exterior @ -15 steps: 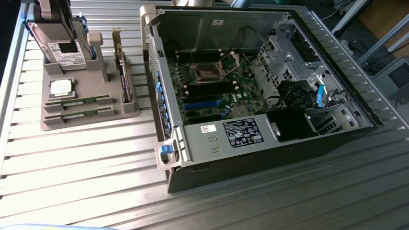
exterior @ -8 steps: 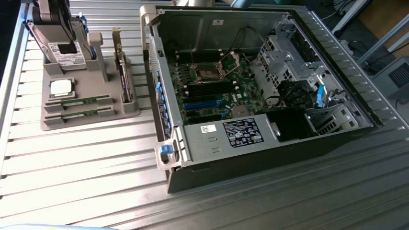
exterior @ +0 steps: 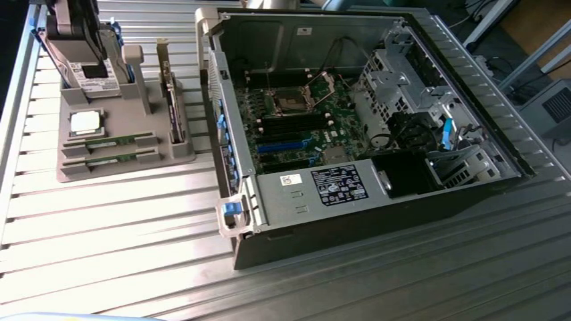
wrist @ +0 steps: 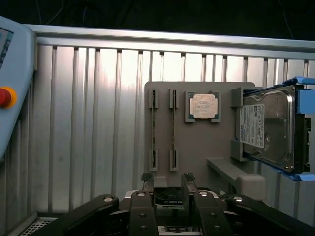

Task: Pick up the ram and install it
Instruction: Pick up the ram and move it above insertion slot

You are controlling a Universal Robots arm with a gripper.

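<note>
Two ram sticks [exterior: 111, 142] [exterior: 111, 159] stand on edge in slots of a grey holder tray [exterior: 125, 167] at the exterior view's left. The wrist view looks down on them as two thin green strips [wrist: 154, 129] [wrist: 173, 129] side by side on the tray [wrist: 197, 147]. My gripper [wrist: 167, 182] hangs high above the tray. Its two dark fingers [wrist: 146, 181] stand apart, open, with nothing between them. The open computer case [exterior: 357, 120] lies on its side, showing the green motherboard with black memory slots [exterior: 290, 124].
The tray also holds a processor chip [wrist: 204, 106], a hard drive [wrist: 268, 129] in a blue frame and an upright card [exterior: 170, 100]. A pale blue pendant with a red button [wrist: 4, 97] lies beside the tray on the ribbed metal table [exterior: 116, 234].
</note>
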